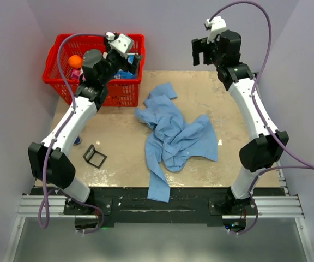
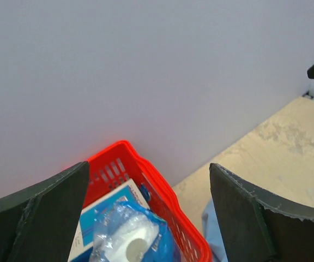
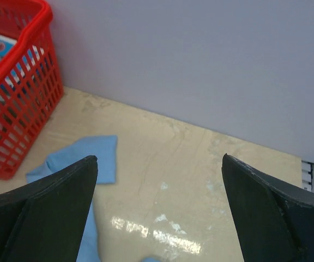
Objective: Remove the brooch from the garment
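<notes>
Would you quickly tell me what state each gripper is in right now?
Left gripper: open, holding nothing, above the red basket.
Right gripper: open, holding nothing.

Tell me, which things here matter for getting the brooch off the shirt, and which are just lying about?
For the job: light blue shirt; left gripper and right gripper, both open. No brooch shows.
Lying about: red basket, an orange in it, black square frame.

Beige, mottled tabletop (image 1: 119, 142) enclosed by plain pale lilac walls (image 1: 168, 33) at back and both sides, aluminium rails (image 1: 288, 207) along its near edge, soft overhead glare (image 3: 151, 233).
</notes>
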